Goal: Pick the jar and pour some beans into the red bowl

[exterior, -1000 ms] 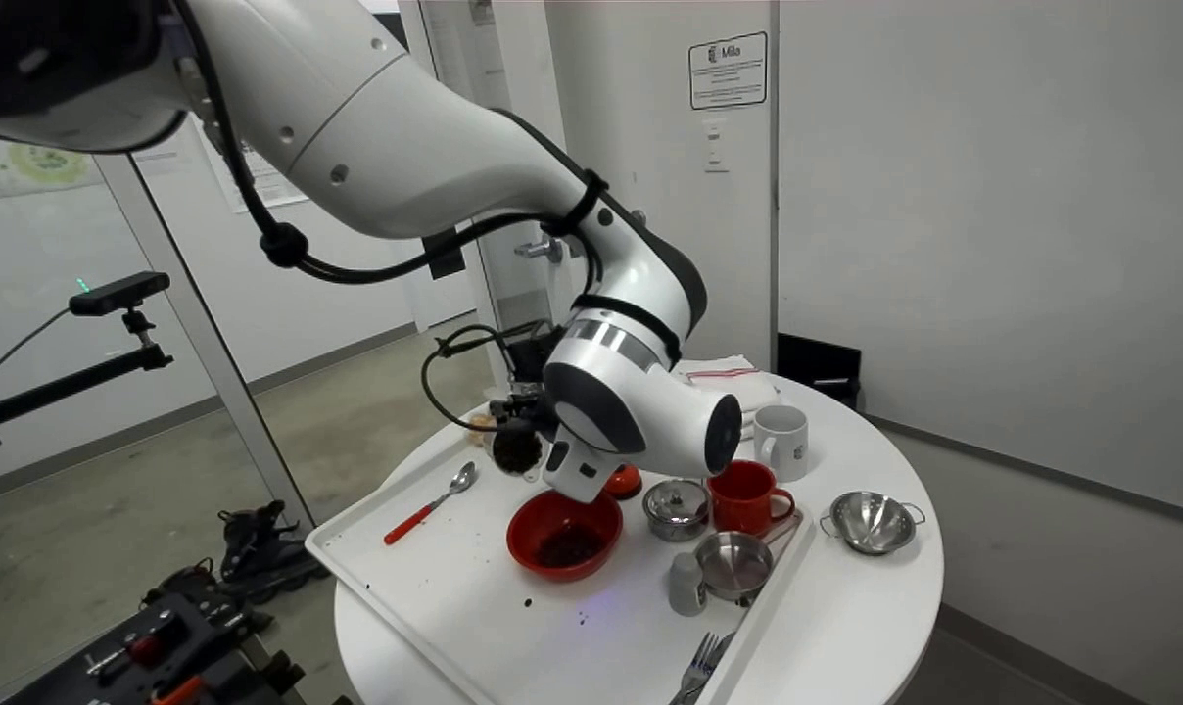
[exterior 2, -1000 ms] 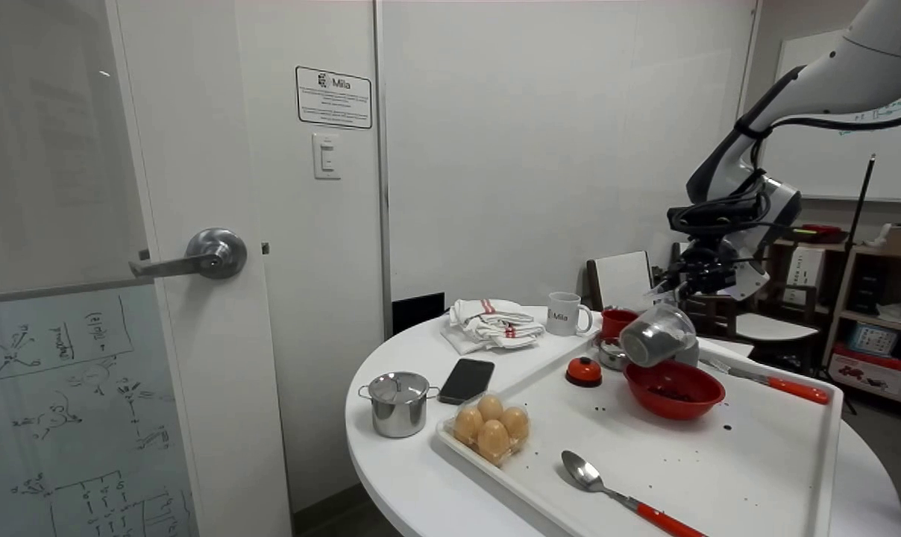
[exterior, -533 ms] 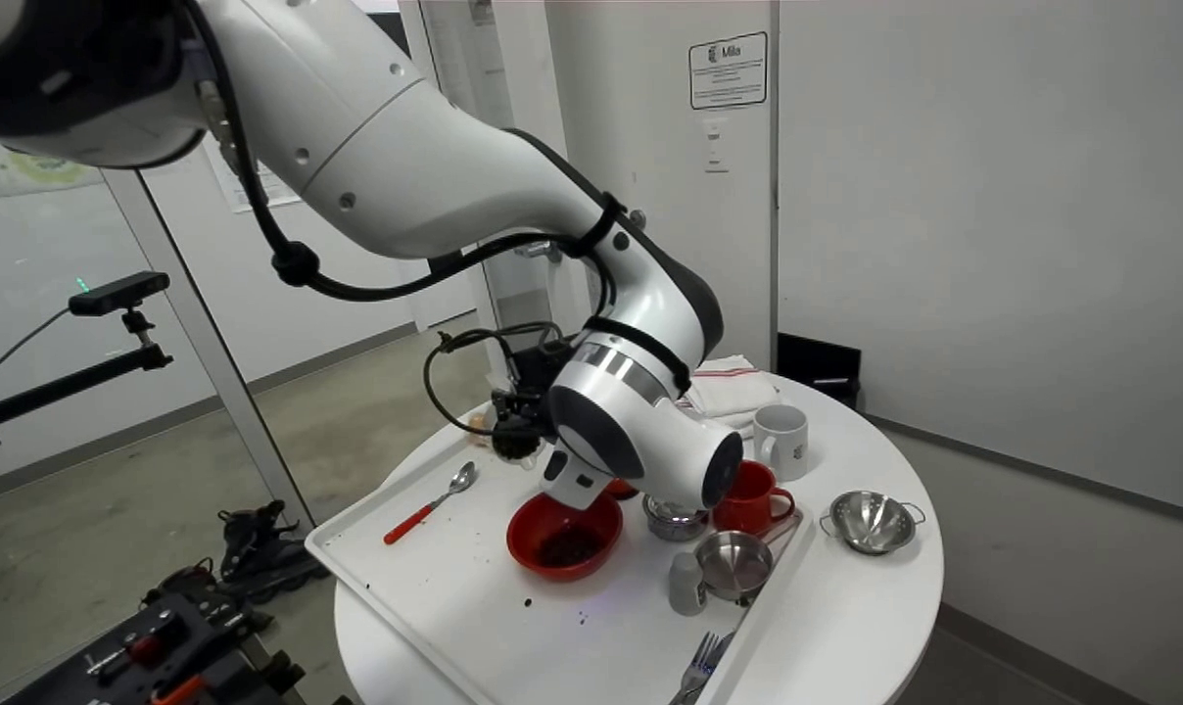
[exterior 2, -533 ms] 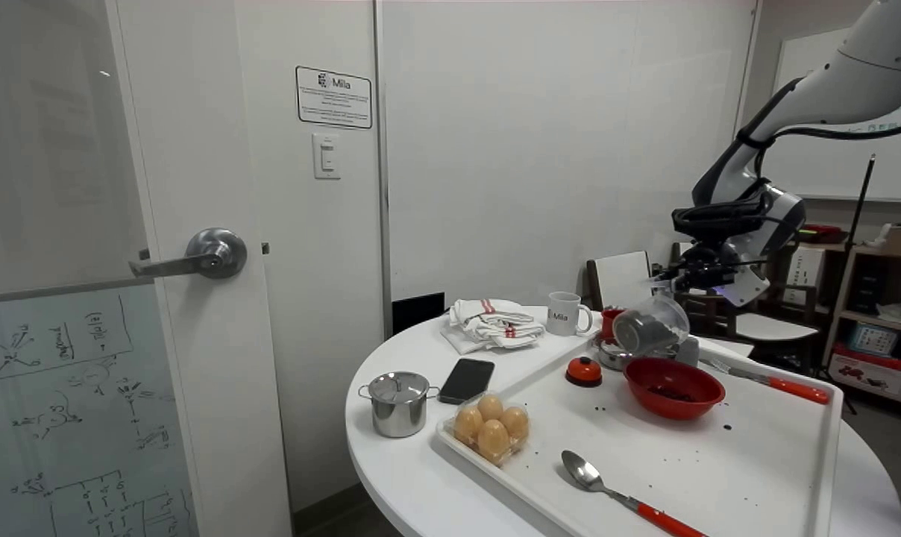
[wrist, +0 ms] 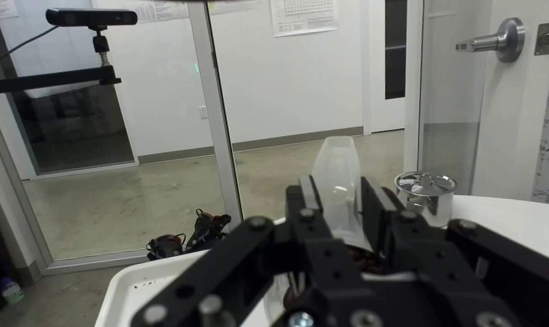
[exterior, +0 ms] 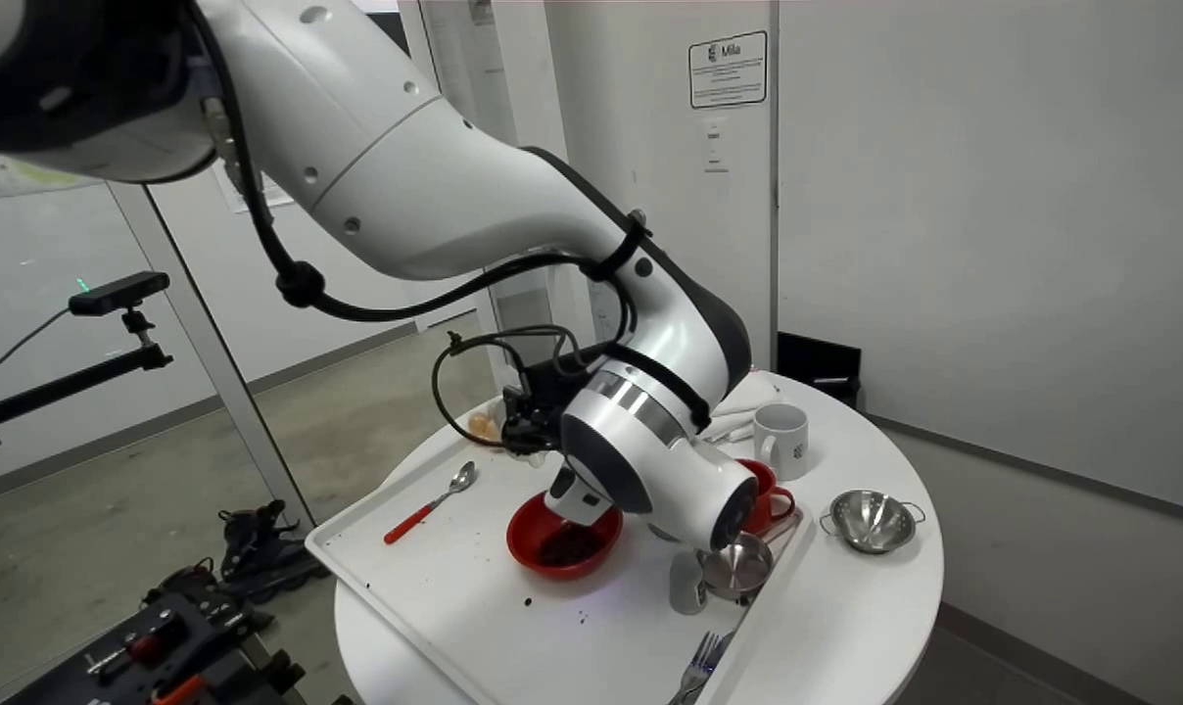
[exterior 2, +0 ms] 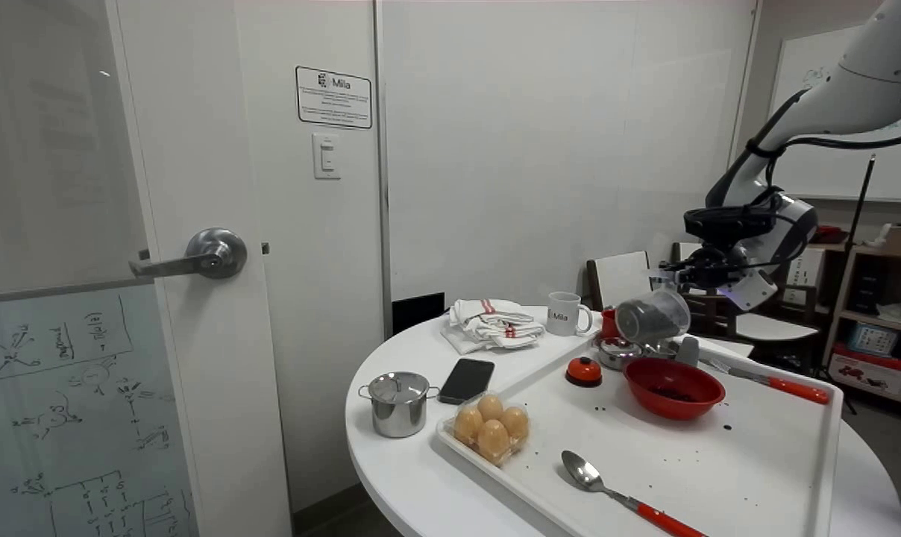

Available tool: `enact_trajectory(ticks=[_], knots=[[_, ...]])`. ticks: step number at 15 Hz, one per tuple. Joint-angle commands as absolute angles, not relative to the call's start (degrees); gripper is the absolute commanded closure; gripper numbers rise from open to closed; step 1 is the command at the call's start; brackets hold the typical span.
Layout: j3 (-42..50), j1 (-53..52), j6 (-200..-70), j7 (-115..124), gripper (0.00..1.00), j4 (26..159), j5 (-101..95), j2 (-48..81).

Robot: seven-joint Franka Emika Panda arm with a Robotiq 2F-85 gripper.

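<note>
While I watch through the wrist view, my two black fingers [wrist: 297, 200] stand a narrow gap apart, pinching the translucent handle of one jar [wrist: 340, 190]. In an exterior view, the jar hangs tilted, higher than one red bowl [exterior 2: 670, 409], dark beans [exterior 2: 670, 393] in each; the tray [exterior 2: 779, 462] also carries four eggs [exterior 2: 494, 438] and one spoon [exterior 2: 623, 500]. In an exterior view, one white mug [exterior: 785, 436] and one two-handled metal bowl [exterior: 874, 524] stand on the table [exterior: 846, 627].

wall sign [exterior 2: 334, 97] is displaying "Mila" in both exterior views, its smaller print is blurring past reading, pale mug [exterior 2: 563, 316] is showing "Mila"
</note>
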State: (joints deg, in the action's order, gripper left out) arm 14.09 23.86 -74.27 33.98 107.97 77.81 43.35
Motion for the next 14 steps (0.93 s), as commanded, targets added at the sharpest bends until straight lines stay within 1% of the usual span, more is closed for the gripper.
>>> enact_trajectory(ticks=[1,6,9,14], knots=[[14.74,24.61,-70.51,32.88,0.9,106.34,80.01,45.24],[15.2,24.78,-68.95,33.08,0.9,106.38,81.21,45.83],[17.31,21.13,-75.84,35.75,0.9,108.76,79.93,42.81],[18.71,12.91,-92.89,40.82,0.9,112.53,77.11,37.23]])
